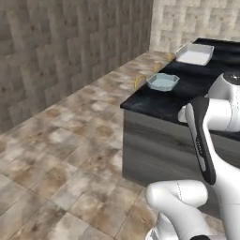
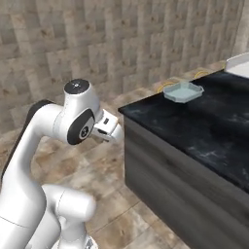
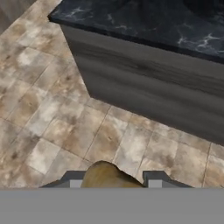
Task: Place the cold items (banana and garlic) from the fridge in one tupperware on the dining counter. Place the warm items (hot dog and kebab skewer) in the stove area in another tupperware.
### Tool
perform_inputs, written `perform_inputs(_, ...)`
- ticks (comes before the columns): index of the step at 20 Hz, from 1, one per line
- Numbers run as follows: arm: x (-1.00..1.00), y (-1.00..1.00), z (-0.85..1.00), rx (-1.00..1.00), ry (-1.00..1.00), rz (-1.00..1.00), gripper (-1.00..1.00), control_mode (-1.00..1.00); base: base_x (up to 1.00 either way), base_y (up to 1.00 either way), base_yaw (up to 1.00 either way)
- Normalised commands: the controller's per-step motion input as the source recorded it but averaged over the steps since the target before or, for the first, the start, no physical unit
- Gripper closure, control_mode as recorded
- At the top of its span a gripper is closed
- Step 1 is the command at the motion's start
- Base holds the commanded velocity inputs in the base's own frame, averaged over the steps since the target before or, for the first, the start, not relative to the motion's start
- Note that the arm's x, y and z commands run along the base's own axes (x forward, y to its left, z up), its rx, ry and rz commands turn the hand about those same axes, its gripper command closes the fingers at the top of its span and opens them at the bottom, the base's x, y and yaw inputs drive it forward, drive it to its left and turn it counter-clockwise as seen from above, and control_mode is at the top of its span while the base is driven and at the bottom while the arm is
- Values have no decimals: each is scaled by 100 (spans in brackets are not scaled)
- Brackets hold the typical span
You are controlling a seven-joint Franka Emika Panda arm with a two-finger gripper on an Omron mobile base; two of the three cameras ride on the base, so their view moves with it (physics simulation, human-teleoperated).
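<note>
In the hand view my gripper (image 3: 114,179) is shut on a yellow-brown banana (image 3: 107,176), whose rounded end pokes up between the two fingertips. It hangs over the tiled floor, just short of the dining counter (image 3: 144,26), a black white-veined marble top on a dark grey base. On that counter (image 1: 187,93) sit a small pale-blue tupperware (image 1: 162,81) near the corner and a large shallow white tupperware tray (image 1: 194,54) farther back. The right base view has the small tupperware (image 2: 183,91) and an edge of the white tray (image 2: 239,65).
A stone-block wall (image 1: 61,51) runs along the left and the back. Tiled floor (image 1: 61,154) lies open to the left of the counter. Thin yellow curved pieces (image 1: 138,81) show at the counter's far edge.
</note>
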Motion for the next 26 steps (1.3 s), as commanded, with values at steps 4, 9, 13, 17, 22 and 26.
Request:
perform_inputs(4, 0, 0, 0, 0, 0, 0, 100, 100, 70, 100, -45)
perform_inputs(9, 0, 0, 0, 0, 0, 0, 100, 100, 70, 98, -46)
perform_inputs(13, 0, 0, 0, 0, 0, 0, 100, 100, 70, 97, -46)
perform_inputs(17, 0, 0, 0, 0, 0, 0, 100, 100, 72, 97, -47)
perform_inputs(22, 0, 0, 0, 0, 0, 0, 100, 100, 80, 95, -47)
perform_inputs(26, 0, 0, 0, 0, 0, 0, 100, 100, 91, 95, -46)
